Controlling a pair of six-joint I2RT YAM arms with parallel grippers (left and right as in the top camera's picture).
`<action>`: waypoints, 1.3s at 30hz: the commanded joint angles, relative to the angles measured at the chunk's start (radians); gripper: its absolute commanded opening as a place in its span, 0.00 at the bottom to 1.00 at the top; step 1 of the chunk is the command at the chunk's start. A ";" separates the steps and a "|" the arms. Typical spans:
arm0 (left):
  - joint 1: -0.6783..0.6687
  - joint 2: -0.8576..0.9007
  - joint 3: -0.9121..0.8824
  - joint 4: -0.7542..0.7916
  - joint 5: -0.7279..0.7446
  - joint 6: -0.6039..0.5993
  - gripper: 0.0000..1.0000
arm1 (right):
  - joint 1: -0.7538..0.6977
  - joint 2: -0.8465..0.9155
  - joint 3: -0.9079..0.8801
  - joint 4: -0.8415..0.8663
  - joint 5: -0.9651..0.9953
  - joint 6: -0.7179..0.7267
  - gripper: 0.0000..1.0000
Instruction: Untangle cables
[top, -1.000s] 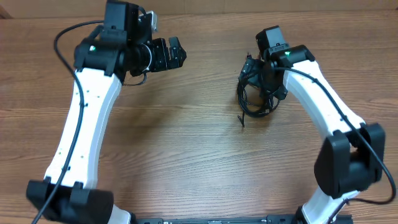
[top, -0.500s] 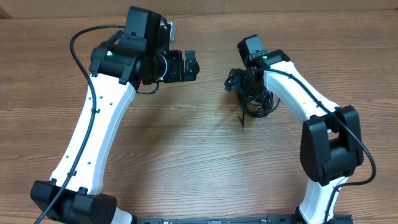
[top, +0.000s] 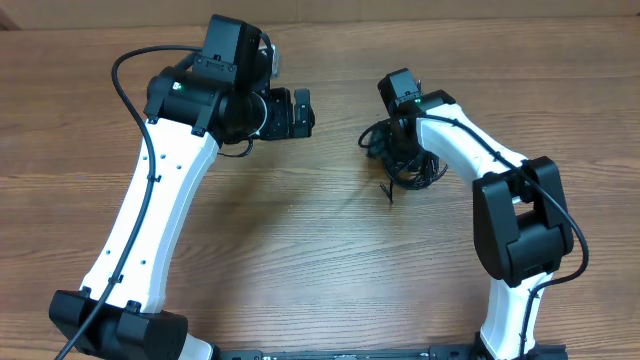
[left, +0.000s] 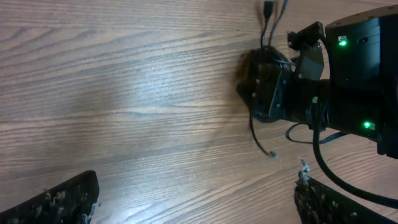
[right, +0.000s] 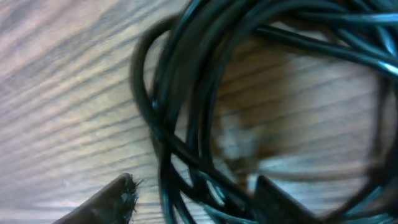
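A: Surface first. We log the table (top: 300, 250) as wood-grain board, matt brown, with the grain running lengthwise.

B: Agreed. On it we count one knot of cables (top: 412, 170), right of centre. The cords are thin, black, round in section and slightly glossy, coiled in overlapping loops.

A: Strand count? In the right wrist view we see several runs crossing each other. They are too close and too blurred for a firm number.

B: Loose ends are easier. In the left wrist view we count two plug ends sticking out of the top of the knot. One thin tail trails out below it onto bare wood. Overhead, one short end lies on the wood just beside the knot, on the side toward the arm bases.

A: We count two arms (top: 150, 220), white shells with black joints, and two black grippers.

B: The left gripper (top: 303, 112) hangs over bare wood, well apart from the knot. Its jaws are spread wide with nothing between them. Both pads look rough and flecked with pale lint.

A: The right gripper (top: 383, 142) is down on the knot, touching it. One dark, frayed fingertip (right: 118, 196) sits just beside the loops.

B: Clenched or released? Neither: it is half open and still closing, and the loops fill that view.
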 joint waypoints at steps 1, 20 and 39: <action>-0.003 0.003 -0.012 -0.011 -0.018 0.023 1.00 | 0.007 0.005 -0.040 0.026 -0.008 -0.032 0.04; -0.010 0.004 -0.362 0.272 0.034 0.152 1.00 | 0.013 -0.313 0.234 -0.225 -0.288 -0.389 0.04; -0.055 0.006 -0.504 0.861 0.489 0.234 0.98 | 0.013 -0.489 0.234 -0.451 -0.288 -0.491 0.04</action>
